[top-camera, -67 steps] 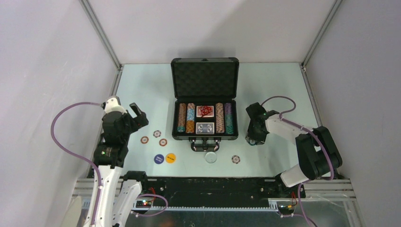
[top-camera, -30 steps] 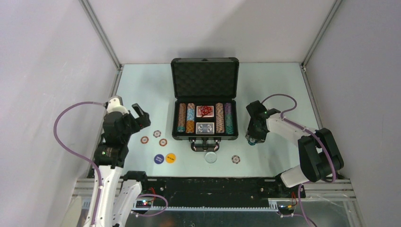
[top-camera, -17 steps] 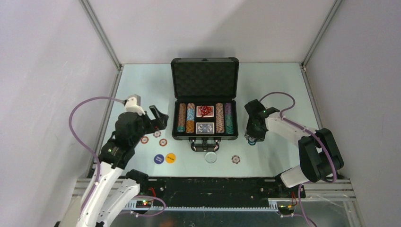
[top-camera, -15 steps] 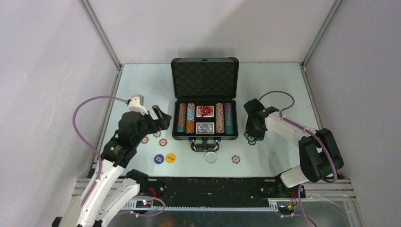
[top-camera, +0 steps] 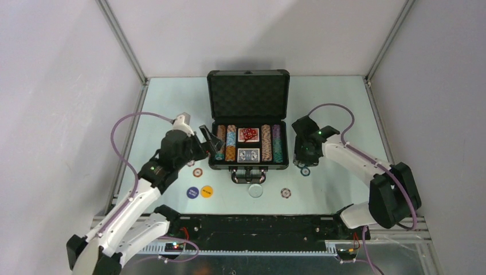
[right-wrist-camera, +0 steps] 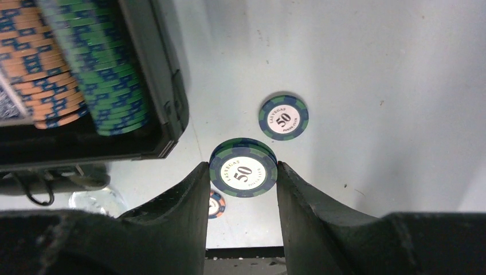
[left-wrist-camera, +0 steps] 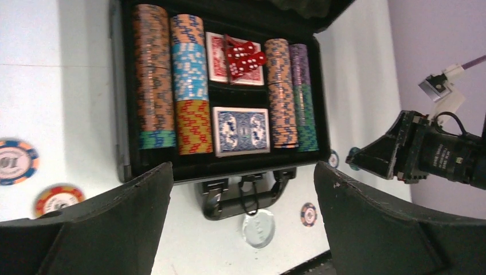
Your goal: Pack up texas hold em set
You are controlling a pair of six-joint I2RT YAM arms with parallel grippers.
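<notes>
Pale-green surface point(top-camera: 172, 103) carries the black case point(top-camera: 248, 97), open at centre, foam lid upright toward 12 o'clock. Left claw point(left-wrist-camera: 242, 172) is released, jaws wide, hovering at the case's 9 o'clock edge. Right claw point(right-wrist-camera: 242, 177), at the case's 3 o'clock, is clenched on a green-blue 50 chip point(right-wrist-camera: 243, 169). Four chip rows point(left-wrist-camera: 153, 74) flank the red deck point(left-wrist-camera: 216, 57) and blue deck point(left-wrist-camera: 241, 130). Blue button point(top-camera: 192, 192) and yellow button point(top-camera: 207, 191) lie at the case's 7 o'clock, clear button point(top-camera: 255, 191) at 6. Loose chip point(top-camera: 198, 172) at 8, striped chip point(top-camera: 286, 193) at 5. Second 50 chip point(right-wrist-camera: 283, 117) lies just beside the right claw. Red dice point(left-wrist-camera: 245, 56) sit on the red deck.
</notes>
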